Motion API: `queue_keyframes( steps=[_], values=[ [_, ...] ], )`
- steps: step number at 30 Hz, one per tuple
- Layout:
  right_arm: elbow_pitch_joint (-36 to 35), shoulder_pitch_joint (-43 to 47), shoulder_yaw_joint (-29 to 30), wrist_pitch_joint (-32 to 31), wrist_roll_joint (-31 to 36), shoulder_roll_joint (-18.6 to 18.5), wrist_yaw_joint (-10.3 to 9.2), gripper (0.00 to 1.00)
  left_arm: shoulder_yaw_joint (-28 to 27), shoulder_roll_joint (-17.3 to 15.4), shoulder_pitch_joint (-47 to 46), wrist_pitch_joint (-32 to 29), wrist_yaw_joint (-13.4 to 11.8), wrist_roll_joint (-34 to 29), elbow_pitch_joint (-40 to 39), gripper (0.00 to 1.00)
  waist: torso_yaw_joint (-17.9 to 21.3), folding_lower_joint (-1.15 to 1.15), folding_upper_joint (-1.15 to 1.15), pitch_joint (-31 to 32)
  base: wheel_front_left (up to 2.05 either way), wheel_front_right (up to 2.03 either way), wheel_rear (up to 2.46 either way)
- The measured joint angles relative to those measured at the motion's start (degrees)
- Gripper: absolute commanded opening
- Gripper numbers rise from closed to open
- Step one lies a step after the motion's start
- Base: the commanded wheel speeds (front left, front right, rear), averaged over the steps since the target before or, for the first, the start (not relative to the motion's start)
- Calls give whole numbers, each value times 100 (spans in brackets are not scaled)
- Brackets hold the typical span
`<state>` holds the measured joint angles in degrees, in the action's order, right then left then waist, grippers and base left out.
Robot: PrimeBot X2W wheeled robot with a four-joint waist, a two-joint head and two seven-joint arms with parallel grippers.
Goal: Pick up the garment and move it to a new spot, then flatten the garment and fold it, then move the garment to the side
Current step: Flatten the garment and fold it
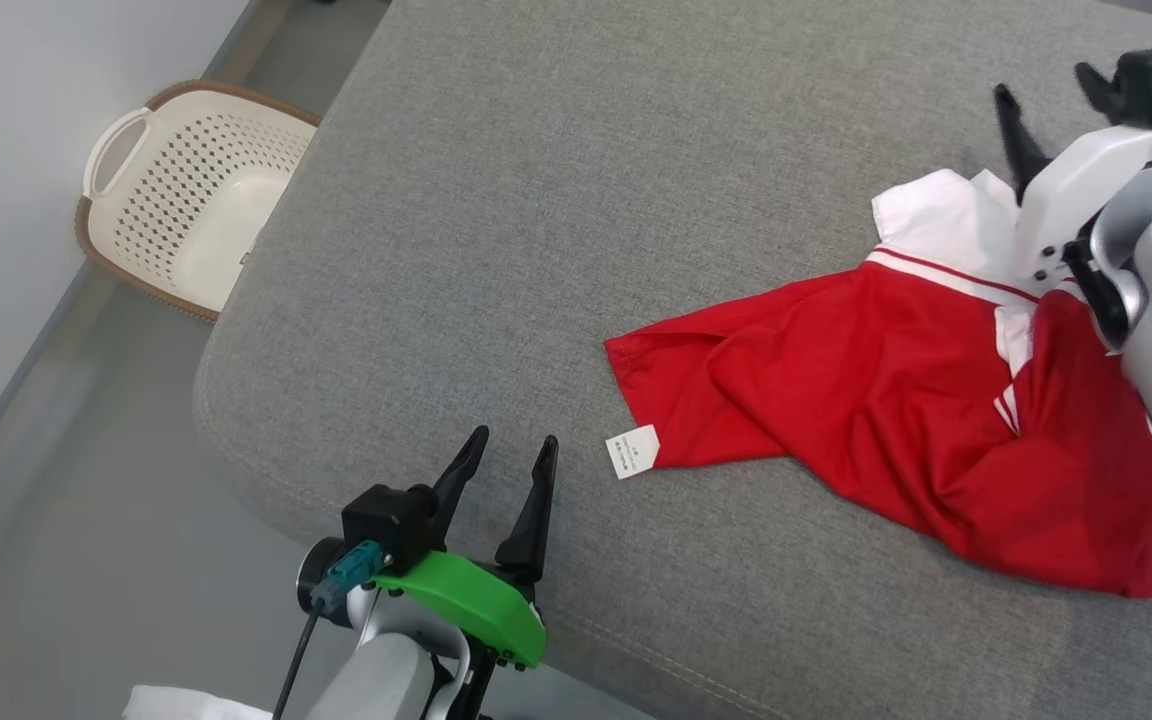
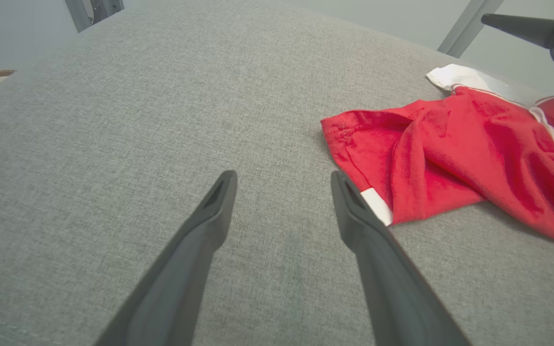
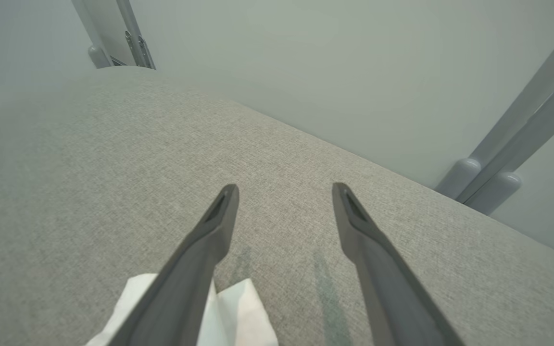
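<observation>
Nearest me, at seven o'clock in the head view, my left gripper (image 1: 515, 436) hovers over the front edge of the grey cushion (image 1: 536, 200), fingers spread, nothing between them. Just past it, toward four o'clock, the garment (image 1: 886, 400) lies crumpled on the cushion, with its small white label (image 1: 633, 450) at the hem corner nearest that gripper. Further out, at two o'clock, my right gripper (image 1: 1041, 80) sits above the white sleeve (image 1: 936, 215), jaws wide and empty. Its wrist view shows white cloth under one finger; contact, I can't tell. Far off at ten o'clock, a cream basket (image 1: 186, 190) stands on the floor.
</observation>
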<state>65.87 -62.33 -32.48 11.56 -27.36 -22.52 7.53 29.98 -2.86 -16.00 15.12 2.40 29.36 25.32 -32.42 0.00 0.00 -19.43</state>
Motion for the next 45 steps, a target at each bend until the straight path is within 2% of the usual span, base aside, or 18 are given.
queue_keyframes(
  steps=[3,5,10,14,19,20,21,22,28,34,37,38,39,45],
  values=[
    [-584,295,-382,-144,-410,38,0,100,2,0,4,0,3,-15,57,100,68,0,0,69,0,0,0],
    [-1005,487,-747,-456,-727,-8,0,100,5,-1,5,0,12,-14,98,100,120,0,0,107,0,0,0],
    [-1701,835,-1591,-1504,-1458,-449,0,100,74,0,3,0,37,15,144,100,186,0,0,155,0,0,0],
    [-1791,879,-1896,-1922,-1730,-786,0,100,114,0,-1,0,45,35,148,100,127,0,0,135,0,0,0],
    [-1671,840,-2112,-2364,-1901,-871,3,100,119,-1,1,0,43,56,141,100,7,0,0,92,0,0,0],
    [-1664,816,-2145,-2443,-1956,-875,2,85,118,-1,1,0,40,71,132,100,-18,0,0,82,0,0,0],
    [-1664,795,-2179,-2480,-2004,-881,0,24,109,-1,1,0,33,80,116,100,-39,0,0,70,0,0,0],
    [-1666,765,-2214,-2477,-2009,-892,0,0,93,-2,2,0,20,87,99,100,-51,0,0,54,0,0,0],
    [-1266,451,-2259,-1954,-1750,-881,32,0,10,-1,10,1,1,107,-12,100,-76,0,0,-20,0,0,0],
    [225,-404,-1923,-1031,-927,-1177,1,0,-1,0,52,1,-7,127,-145,100,-87,0,0,-111,0,0,0],
    [490,-595,-1826,-825,-761,-1128,0,0,10,-1,65,0,-7,127,-146,100,-92,0,0,-140,0,0,0],
    [570,-608,-1753,-744,-762,-1074,0,15,15,0,76,1,-7,127,-137,100,-94,0,0,-141,0,0,0],
    [631,-601,-1681,-662,-764,-1020,1,100,15,0,82,1,-7,127,-122,100,-94,0,0,-133,0,0,0],
    [750,-320,-1272,-58,-899,-656,1,100,94,0,90,0,45,116,56,100,-17,0,0,9,0,0,0]
  ],
)
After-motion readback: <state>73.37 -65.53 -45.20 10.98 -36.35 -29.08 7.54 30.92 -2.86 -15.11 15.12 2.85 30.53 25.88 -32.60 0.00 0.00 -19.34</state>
